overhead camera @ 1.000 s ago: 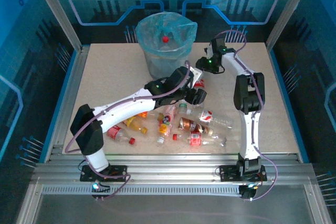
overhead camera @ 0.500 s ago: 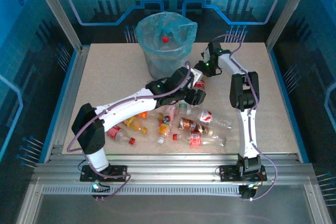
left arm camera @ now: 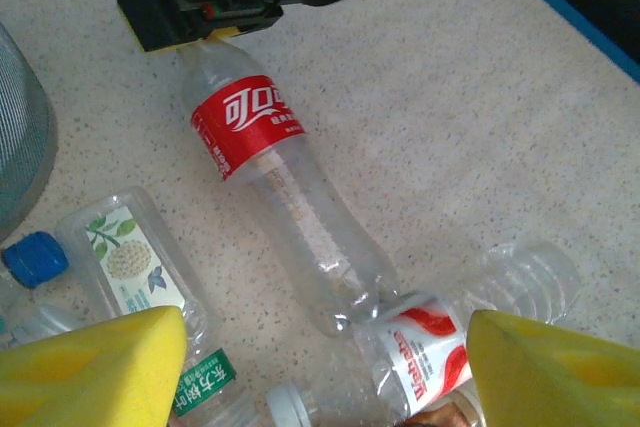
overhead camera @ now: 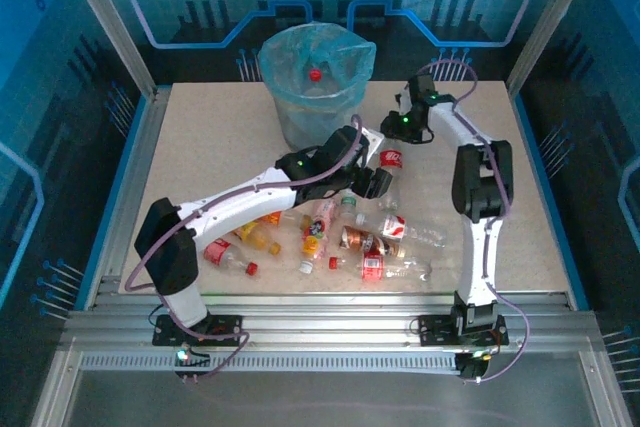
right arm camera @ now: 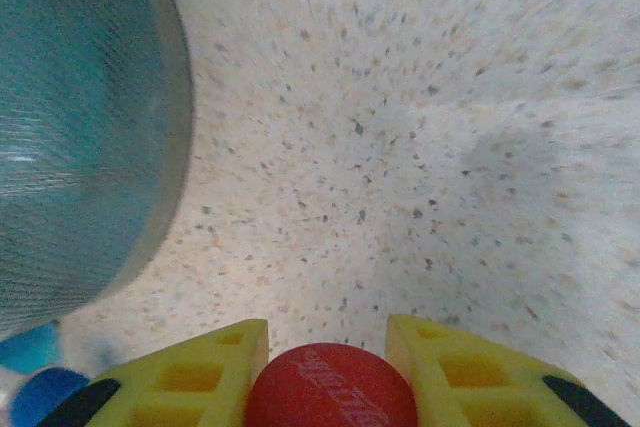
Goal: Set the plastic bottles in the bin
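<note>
A clear bottle with a red label (overhead camera: 391, 160) (left arm camera: 250, 127) lies on the table right of the bin (overhead camera: 300, 127) (right arm camera: 80, 127). My right gripper (overhead camera: 393, 139) (right arm camera: 328, 367) (left arm camera: 215, 32) is shut on its red cap (right arm camera: 330, 397), the yellow fingers (right arm camera: 440, 357) pressing both sides. My left gripper (overhead camera: 372, 182) (left arm camera: 325, 367) hangs open over the pile of plastic bottles (overhead camera: 340, 237), above a white-labelled bottle (left arm camera: 135, 267) and a red-and-white-labelled one (left arm camera: 430, 347). A red-capped bottle (overhead camera: 315, 74) lies inside the bin.
The bin's grey wall (left arm camera: 20, 137) stands close to both grippers. A blue cap (left arm camera: 35, 257) lies by its foot. The tabletop (overhead camera: 220, 137) is bare left of the bin and right of the pile. A metal frame rims the table.
My right gripper has swung in to the red-labelled bottle and closed its jaws on the cap; the bottle has shifted slightly right. The left arm has not moved.
</note>
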You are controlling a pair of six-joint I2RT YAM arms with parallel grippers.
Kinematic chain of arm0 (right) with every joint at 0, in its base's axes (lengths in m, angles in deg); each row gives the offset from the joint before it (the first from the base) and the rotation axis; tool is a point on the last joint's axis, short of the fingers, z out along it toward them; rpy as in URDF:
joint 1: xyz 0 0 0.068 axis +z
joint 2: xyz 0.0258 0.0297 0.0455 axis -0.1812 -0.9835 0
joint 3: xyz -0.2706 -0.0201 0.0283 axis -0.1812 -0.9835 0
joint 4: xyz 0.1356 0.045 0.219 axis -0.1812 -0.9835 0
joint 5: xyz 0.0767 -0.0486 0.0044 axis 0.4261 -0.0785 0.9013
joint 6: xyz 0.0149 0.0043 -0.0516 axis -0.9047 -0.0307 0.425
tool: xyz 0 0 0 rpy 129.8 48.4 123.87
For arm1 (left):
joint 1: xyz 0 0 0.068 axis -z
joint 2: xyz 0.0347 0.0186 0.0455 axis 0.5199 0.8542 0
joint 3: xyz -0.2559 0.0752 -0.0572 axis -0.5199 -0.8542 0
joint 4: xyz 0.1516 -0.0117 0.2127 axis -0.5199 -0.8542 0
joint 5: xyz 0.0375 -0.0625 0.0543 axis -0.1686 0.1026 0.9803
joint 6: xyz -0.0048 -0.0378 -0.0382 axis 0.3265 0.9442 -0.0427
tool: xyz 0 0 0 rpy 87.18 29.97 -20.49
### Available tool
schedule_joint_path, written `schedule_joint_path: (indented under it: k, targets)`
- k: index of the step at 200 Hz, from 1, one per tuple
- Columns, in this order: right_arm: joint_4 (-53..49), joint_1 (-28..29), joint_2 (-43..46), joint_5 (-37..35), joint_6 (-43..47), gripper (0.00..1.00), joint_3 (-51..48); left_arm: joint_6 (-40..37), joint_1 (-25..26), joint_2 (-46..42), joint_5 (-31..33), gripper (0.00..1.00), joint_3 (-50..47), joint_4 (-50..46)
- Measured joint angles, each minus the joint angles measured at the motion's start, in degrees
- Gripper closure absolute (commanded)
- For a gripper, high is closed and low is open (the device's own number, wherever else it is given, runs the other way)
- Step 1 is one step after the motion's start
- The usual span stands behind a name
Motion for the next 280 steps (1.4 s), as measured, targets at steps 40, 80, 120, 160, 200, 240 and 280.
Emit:
schedule_joint_path:
  k: [40,80,120,160,200,240,280]
  targets:
    - [9.88,0.11,15.43,-4.46,-2.84,1.0,-11.04,-0.04,-0.55,-4.81,1.64,0.25,0.22,0.11]
    - [16.37,2.16,23.76,-13.51,-3.13,1.0,-16.02,0.02,-1.9,-12.07,3.43,0.25,-1.77,1.4]
    - [20.48,9.33,30.91,-24.57,-0.11,1.0,-20.04,0.39,-4.46,-17.68,4.28,0.25,-5.38,2.08]
    - [25.09,17.42,39.43,-35.06,6.34,1.0,-22.12,0.42,-7.13,-23.12,5.16,0.25,-8.52,1.81]
    - [32.85,24.48,46.23,-38.51,12.94,1.0,-22.23,0.46,-9.88,-30.75,6.78,0.25,-12.37,1.79]
    - [40.35,27.89,45.75,-34.86,17.62,1.0,-19.19,1.95,-14.69,-36.28,8.52,0.26,-14.29,0.61]
    - [48.39,29.38,39.23,-28.92,20.35,1.0,-11.02,3.45,-19.69,-36.54,8.52,0.26,-14.21,-2.19]
